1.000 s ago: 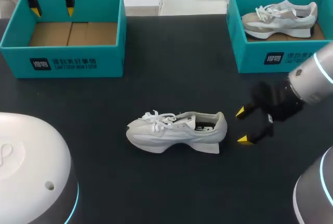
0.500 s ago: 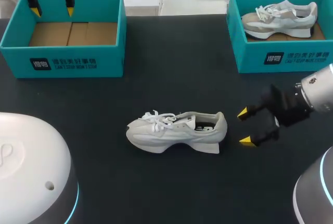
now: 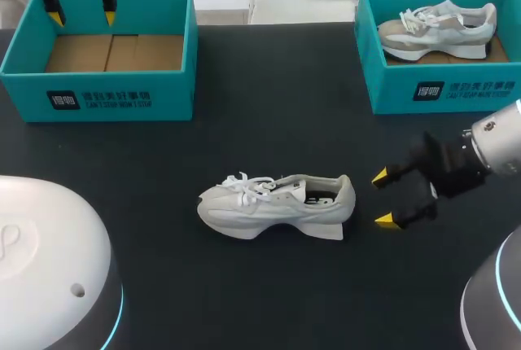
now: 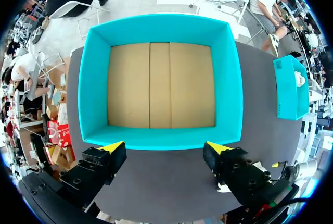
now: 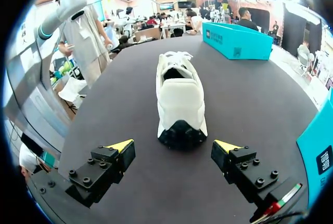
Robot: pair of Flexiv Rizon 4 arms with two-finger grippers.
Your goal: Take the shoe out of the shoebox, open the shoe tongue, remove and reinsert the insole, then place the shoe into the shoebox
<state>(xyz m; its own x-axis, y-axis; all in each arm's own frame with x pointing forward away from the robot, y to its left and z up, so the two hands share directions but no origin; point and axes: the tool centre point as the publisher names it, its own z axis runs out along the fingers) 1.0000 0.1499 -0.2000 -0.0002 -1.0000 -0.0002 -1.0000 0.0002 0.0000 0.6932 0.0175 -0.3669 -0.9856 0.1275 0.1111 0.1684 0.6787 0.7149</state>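
Observation:
A white shoe (image 3: 277, 205) stands upright on its sole in the middle of the black table, toe to the left, heel to the right. In the right wrist view the shoe (image 5: 179, 99) shows heel-on, just ahead of the fingers. My right gripper (image 3: 383, 199) stands open a short way right of the heel, holding nothing; its tips (image 5: 177, 147) straddle the table short of the heel. My left gripper (image 3: 80, 18) hangs open above the front part of the empty teal shoebox (image 3: 102, 53) at the far left. Its cardboard floor (image 4: 161, 84) is bare.
A second teal shoebox (image 3: 440, 45) at the far right holds another white and beige shoe (image 3: 440, 28). White rounded arm bases sit at the near left (image 3: 49, 269) and near right (image 3: 492, 301) corners.
My right gripper has turned a little in place to the right of the shoe's heel, then held still. The left arm and the shoe have not moved.

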